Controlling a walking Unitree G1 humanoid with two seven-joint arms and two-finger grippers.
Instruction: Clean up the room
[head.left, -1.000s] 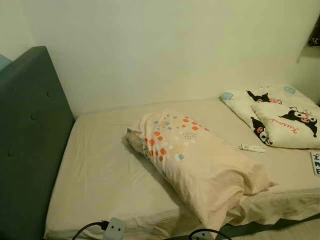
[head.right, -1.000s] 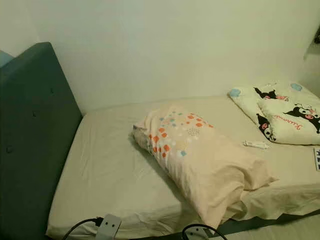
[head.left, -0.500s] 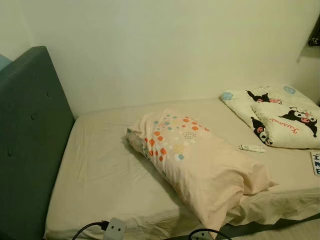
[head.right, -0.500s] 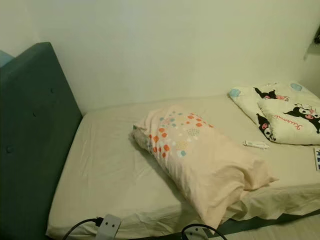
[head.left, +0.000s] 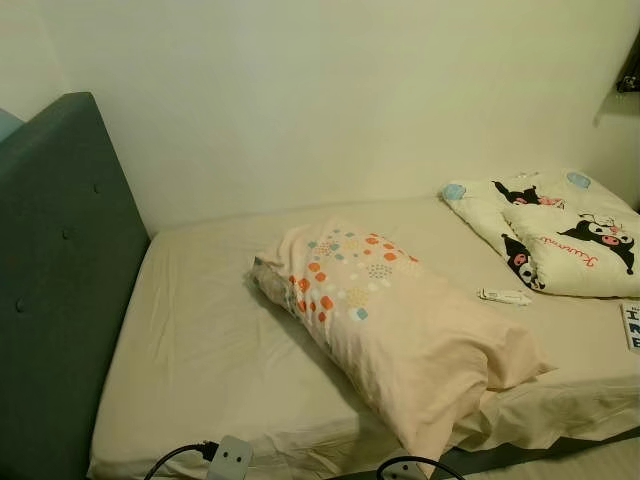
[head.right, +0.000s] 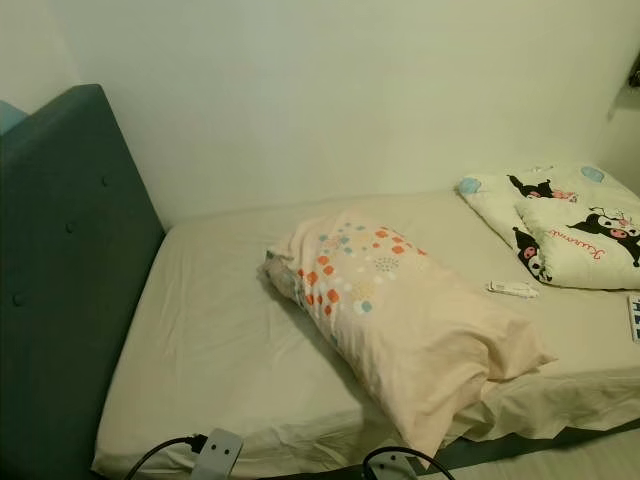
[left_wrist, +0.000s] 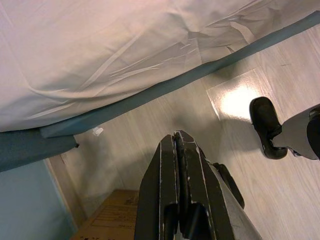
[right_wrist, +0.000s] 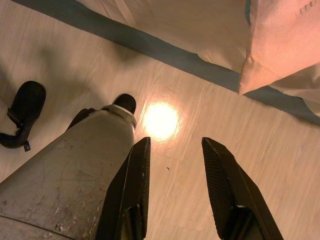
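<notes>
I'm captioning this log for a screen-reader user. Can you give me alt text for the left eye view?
A long peach pillow with coloured dots lies diagonally across a bed with a cream sheet, its lower end overhanging the near edge. A dark green headboard stands at the left, a cartoon-print quilt sits bunched at the far right, and a small white tube lies beside it.

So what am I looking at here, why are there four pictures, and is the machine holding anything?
A walking robot is tidying a bedroom. Two pictures come from its head cameras, facing a bed with a dotted pillow, a cartoon-print quilt and a small white tube. The other two come from wrist cameras, looking down at the wooden floor beside the bed. The left gripper is shut, the right gripper open. Both hold nothing.
</notes>
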